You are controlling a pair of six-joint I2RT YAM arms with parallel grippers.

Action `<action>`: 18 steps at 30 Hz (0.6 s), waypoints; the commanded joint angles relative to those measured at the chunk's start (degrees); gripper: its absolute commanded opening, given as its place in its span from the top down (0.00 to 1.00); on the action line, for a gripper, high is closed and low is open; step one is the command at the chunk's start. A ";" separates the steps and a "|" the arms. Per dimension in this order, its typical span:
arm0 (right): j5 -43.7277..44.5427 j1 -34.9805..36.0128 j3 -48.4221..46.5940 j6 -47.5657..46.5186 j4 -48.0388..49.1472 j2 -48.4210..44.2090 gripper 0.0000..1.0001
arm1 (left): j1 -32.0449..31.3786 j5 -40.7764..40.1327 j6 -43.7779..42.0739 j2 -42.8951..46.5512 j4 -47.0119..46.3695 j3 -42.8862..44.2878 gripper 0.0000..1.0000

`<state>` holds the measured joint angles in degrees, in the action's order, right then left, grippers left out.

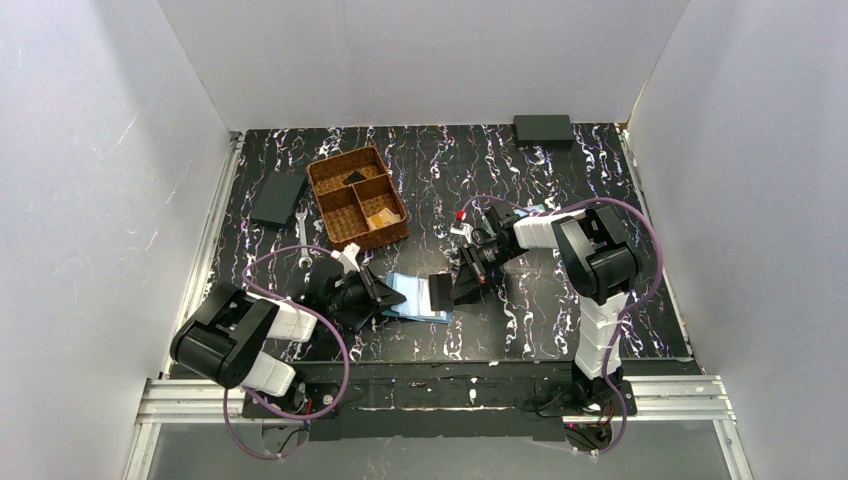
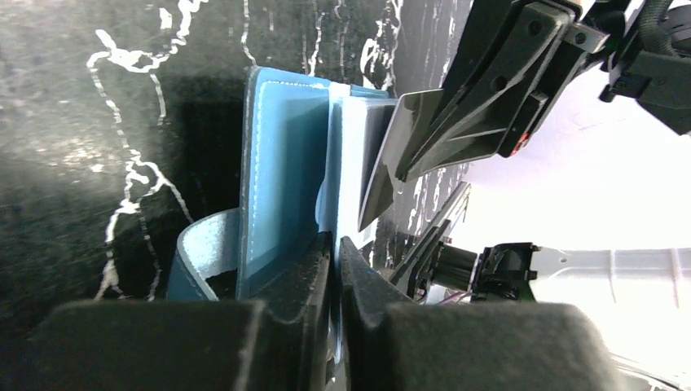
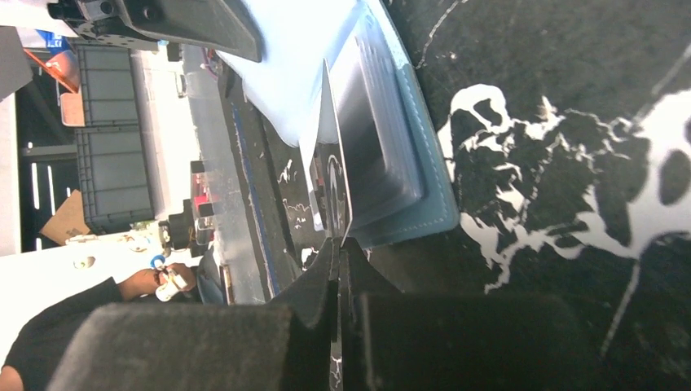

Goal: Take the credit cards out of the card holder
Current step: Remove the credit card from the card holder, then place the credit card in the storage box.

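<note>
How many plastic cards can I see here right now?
1. The card is pinched in the right pincer, tilted up at the open card holder, which the left pincer clamps. More may hide in its pockets.

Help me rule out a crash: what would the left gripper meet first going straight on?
The card holder: the left gripper seems shut on its near edge. Straight past it stand the card and the right gripper pinching it, though depth is unclear.

Credit card [image 3: 336, 179] markings illegible; basket [image 1: 376, 238] contents too small to ID.
</note>
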<state>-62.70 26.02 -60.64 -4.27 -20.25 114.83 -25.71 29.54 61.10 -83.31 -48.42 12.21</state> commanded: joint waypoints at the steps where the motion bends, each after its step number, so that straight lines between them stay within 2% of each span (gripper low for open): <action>1: 4.56 -0.69 -2.12 -6.49 -5.28 -0.45 0.99 | 1.09 0.40 -0.22 -0.13 -0.88 -0.95 0.84; 6: 5.17 -1.06 -2.80 -9.68 -7.64 -2.05 0.99 | 1.26 -1.46 -0.49 5.30 5.97 -0.67 0.69; 9: 4.57 -1.15 -3.26 -12.44 -9.47 -3.27 0.99 | 1.28 -4.15 -3.20 12.79 17.70 0.39 0.62; 15: 3.40 -1.18 -4.84 -19.08 -14.96 -5.52 0.99 | 1.44 -14.91 -11.42 30.19 47.70 7.32 0.41; 18: 2.10 -1.16 -6.24 -23.98 -19.03 -6.28 0.99 | 1.54 -18.51 -16.10 37.10 57.19 11.12 0.32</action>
<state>-60.25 25.12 -63.86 -19.51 -32.73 111.72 -24.75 18.59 53.06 -53.49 -10.87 17.76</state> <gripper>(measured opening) 0.031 0.621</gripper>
